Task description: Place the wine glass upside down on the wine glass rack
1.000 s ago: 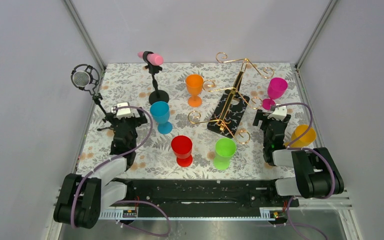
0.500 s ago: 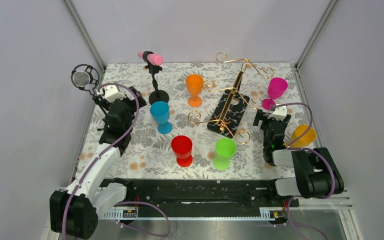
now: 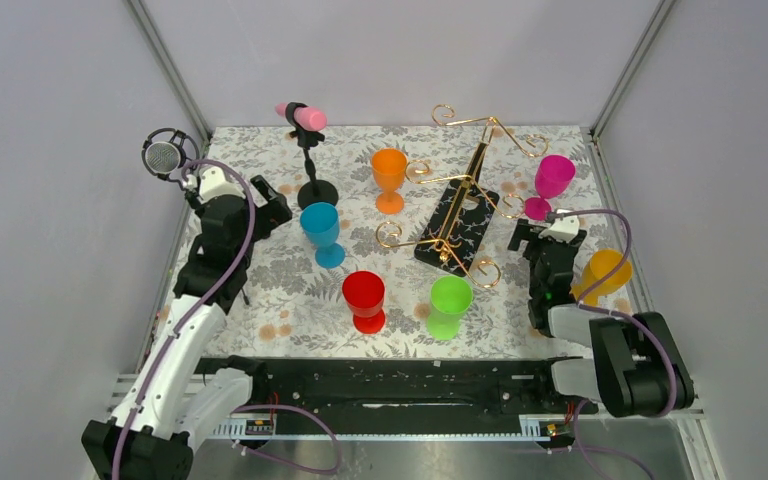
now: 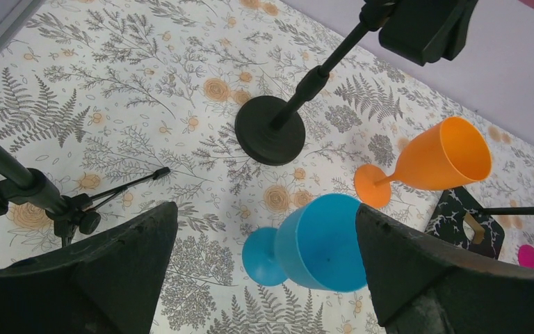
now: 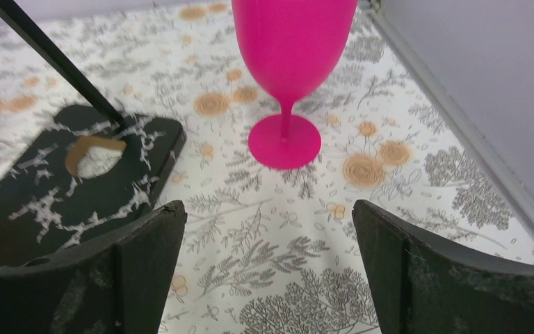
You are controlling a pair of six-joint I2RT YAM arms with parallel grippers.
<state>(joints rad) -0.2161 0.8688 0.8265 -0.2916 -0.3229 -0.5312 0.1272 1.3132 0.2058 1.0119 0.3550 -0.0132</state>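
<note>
It looks like the reaching stage, since no glass is lifted yet. The left pincer point(image 4: 261, 226) hangs wide apart and empty to the left of the blue glass point(image 4: 323, 243), left of centre on the counter point(image 3: 290, 290). The right pincer point(image 5: 268, 216), just as wide and empty, faces the pink glass point(image 5: 288, 42). The wine glass rack point(image 3: 457, 205) stands bare, right of centre. The next move, I'd guess, is to drop around the blue glass and close.

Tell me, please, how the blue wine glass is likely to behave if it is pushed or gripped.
The blue wine glass looks like opaque moulded plastic, so probably light, stiff and not fragile. Its bowl is wider than its foot, so a push high up would likely tip it. Its smooth, tapered bowl might slip in a loose grip.
</note>
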